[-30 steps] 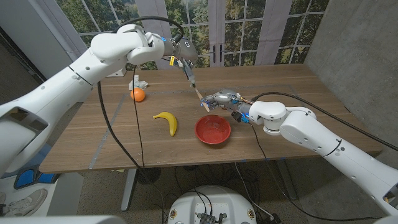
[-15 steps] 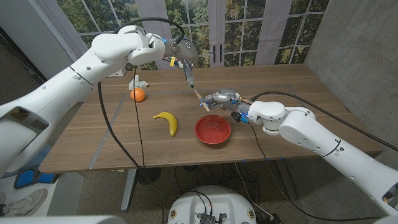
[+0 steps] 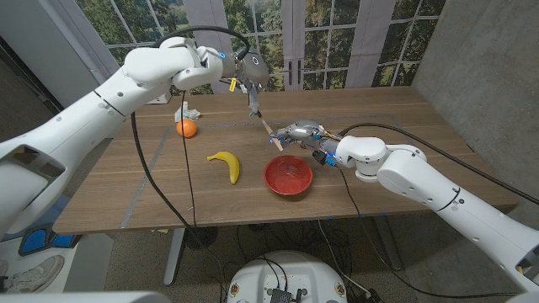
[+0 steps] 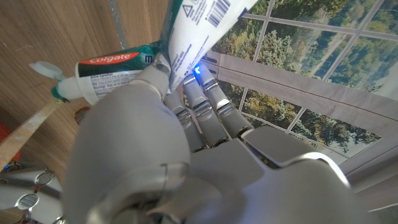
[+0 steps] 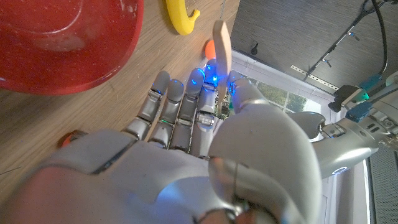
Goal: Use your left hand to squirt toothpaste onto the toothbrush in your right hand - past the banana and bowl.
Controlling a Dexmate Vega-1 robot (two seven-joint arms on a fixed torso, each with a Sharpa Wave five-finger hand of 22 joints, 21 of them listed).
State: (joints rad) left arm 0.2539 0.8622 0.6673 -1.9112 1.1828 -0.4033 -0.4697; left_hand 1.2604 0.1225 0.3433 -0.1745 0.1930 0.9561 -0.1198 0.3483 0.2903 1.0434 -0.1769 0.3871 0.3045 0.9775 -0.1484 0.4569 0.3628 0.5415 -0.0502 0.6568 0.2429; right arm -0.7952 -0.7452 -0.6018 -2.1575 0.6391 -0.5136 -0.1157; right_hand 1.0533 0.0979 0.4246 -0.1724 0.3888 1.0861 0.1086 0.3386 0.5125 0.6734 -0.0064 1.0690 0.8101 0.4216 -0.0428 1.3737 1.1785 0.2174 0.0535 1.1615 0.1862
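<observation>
Left hand (image 3: 250, 74) grasps white-and-green toothpaste tube (image 3: 254, 103), nozzle down, behind yellow banana (image 3: 226, 164) | right hand (image 3: 305, 133) grips wooden toothbrush (image 3: 271, 135) behind red plastic bowl (image 3: 289, 175) on counter (image 3: 168, 189) | bring nozzle right over bristles, squeeze gently | can't make out bristles or paste.
</observation>
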